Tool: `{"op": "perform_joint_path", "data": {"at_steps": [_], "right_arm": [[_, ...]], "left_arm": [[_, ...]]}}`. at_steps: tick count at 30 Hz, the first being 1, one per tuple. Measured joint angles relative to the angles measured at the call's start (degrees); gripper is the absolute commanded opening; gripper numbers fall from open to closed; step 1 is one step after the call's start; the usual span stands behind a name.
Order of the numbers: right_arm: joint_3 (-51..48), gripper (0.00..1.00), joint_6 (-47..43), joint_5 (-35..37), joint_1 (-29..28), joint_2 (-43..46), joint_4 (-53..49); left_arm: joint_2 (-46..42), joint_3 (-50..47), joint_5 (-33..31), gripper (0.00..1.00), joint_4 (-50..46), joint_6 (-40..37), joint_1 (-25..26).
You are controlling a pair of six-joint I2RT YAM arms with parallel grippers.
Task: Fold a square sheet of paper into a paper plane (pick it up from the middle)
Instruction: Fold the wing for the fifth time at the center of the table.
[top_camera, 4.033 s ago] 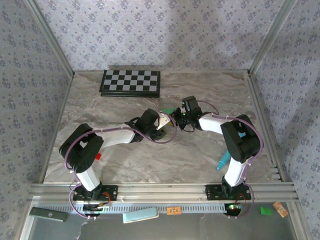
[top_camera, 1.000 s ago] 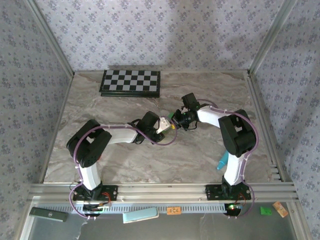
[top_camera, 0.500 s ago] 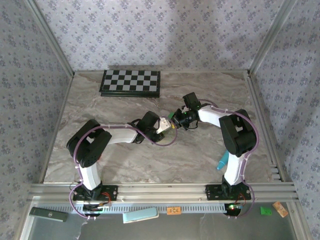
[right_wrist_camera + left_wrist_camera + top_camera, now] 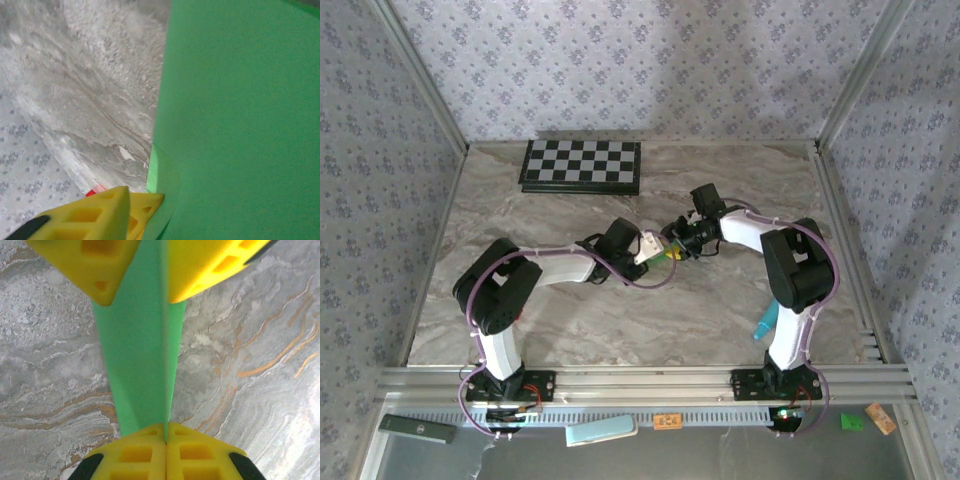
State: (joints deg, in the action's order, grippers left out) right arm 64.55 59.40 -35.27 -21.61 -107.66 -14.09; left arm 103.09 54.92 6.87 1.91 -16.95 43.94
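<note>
Near the middle of the grey marble-patterned table, the bright green folded paper runs between the two arms as a narrow strip with a sharp centre crease. Its left end is pinched in the left gripper, whose yellow fingers press together on the crease, while the right gripper straddles the other end with its yellow jaws apart. Farther out lie a black-and-white checkerboard at the far left and a teal marker at the near right.
</note>
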Motion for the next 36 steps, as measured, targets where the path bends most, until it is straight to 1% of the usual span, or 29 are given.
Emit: {"op": "perform_joint_path", "data": {"at_steps": [3, 5, 9, 12, 19, 25, 31, 36], "right_arm": [[0.00, 0.55, -1.25, 0.44, 0.98, 0.17, -0.74], [0.00, 0.60, -2.60, 1.18, 1.81, 0.63, -1.40], [-0.07, 0.65, -5.42, 2.75, 3.87, 2.69, -2.27], [-0.74, 0.66, -7.85, 4.22, 5.81, 5.29, -2.01], [-7.54, 0.66, -11.50, 7.52, 9.75, 12.52, 2.36], [-14.03, 0.65, -12.79, 8.57, 11.28, 15.63, 8.07], [-17.62, 0.60, -13.88, 8.13, 11.43, 16.15, 13.11], [-18.25, 0.56, -15.39, 7.80, 9.97, 16.15, 15.65]], "left_arm": [[0.15, 1.62, 1.18, 0.00, -2.25, 0.72, -0.44], [0.33, 2.99, 1.86, 0.00, -4.24, 1.57, -0.70], [0.70, 5.70, 3.39, 0.00, -7.72, 3.91, -1.22], [1.38, 7.32, 4.55, 0.00, -10.01, 6.32, -1.62], [3.52, 10.29, 10.36, 0.00, -14.38, 14.40, -3.08], [5.33, 12.76, 16.00, 0.00, -15.56, 22.29, -3.89], [7.37, 13.94, 19.58, 0.00, -15.41, 28.83, -4.42], [9.01, 14.03, 22.29, 0.00, -14.97, 34.25, -4.92]]}}
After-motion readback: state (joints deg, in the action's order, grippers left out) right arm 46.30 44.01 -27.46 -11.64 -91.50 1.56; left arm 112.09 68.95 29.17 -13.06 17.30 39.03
